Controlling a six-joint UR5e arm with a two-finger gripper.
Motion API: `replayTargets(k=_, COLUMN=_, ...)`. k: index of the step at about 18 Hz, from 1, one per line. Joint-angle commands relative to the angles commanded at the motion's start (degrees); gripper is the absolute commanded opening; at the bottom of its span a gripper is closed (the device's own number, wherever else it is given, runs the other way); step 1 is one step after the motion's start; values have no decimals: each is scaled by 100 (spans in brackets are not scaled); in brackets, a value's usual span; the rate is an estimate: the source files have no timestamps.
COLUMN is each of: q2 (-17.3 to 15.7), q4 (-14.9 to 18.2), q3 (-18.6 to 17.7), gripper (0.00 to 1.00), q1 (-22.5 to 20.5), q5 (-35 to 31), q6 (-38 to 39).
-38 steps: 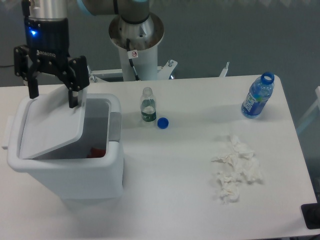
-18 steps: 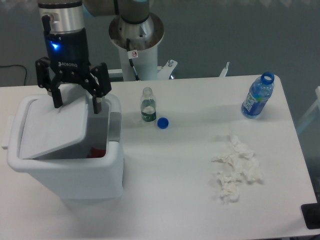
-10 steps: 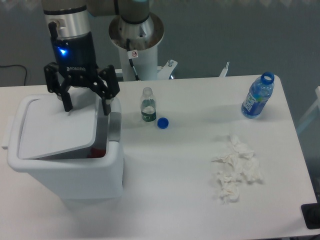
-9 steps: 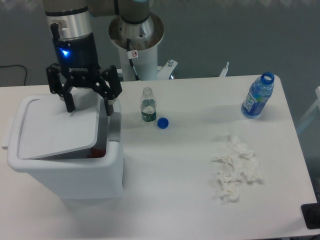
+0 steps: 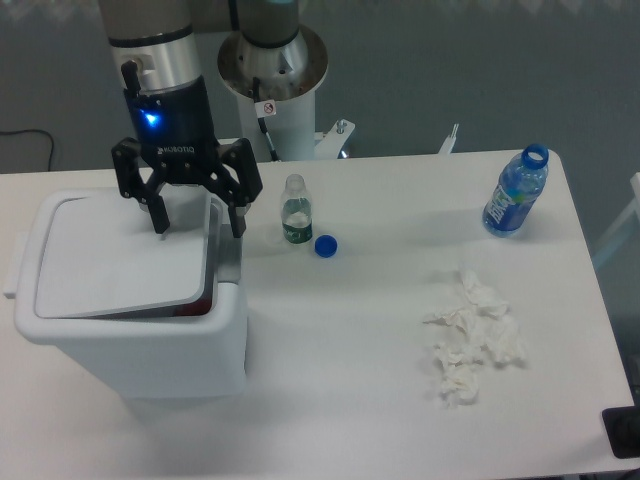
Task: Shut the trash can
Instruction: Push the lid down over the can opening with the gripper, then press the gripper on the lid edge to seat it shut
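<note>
White bin, lid almost down; loose items on worktop

White plastic trash can (image 5: 130, 330): stands at the left end of the worktop (image 5: 350, 400), near the front edge. Rectangular, rounded corners. Its flat lid (image 5: 115, 265) lies nearly level over the opening, with a narrow dark gap showing along its right and near edges; a bit of red shows inside at the near right. A grey tab sits at the right rim.

Gripper (image 5: 198, 215): black two-finger unit with a blue light on its body, hanging from the arm above the far right part of the bin. Jaws spread wide apart, holding nothing. One fingertip is over the lid's far right area, the other over the bin's right rim beside the grey tab; whether either touches cannot be told.

Robot base (image 5: 272, 80): white pedestal at the far edge, behind the worktop.

Small clear bottle (image 5: 294, 210): upright, uncapped, green label, just right of the bin.

Blue cap (image 5: 325, 245): lies on the worktop just beside the small bottle, to its near right.

Crumpled white tissue (image 5: 470, 340): loose heap on the right half, nearer the front.

Blue water bottle (image 5: 515, 190): upright, capped, blue label, at the far right corner, well apart from the tissue.
</note>
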State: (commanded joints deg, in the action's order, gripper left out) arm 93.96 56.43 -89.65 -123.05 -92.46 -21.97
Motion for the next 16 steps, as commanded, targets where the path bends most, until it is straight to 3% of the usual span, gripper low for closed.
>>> replayTargets(k=16, q2=184, q4=-88, q3=62, gripper=100, q1=-184, q5=0, q6=-9)
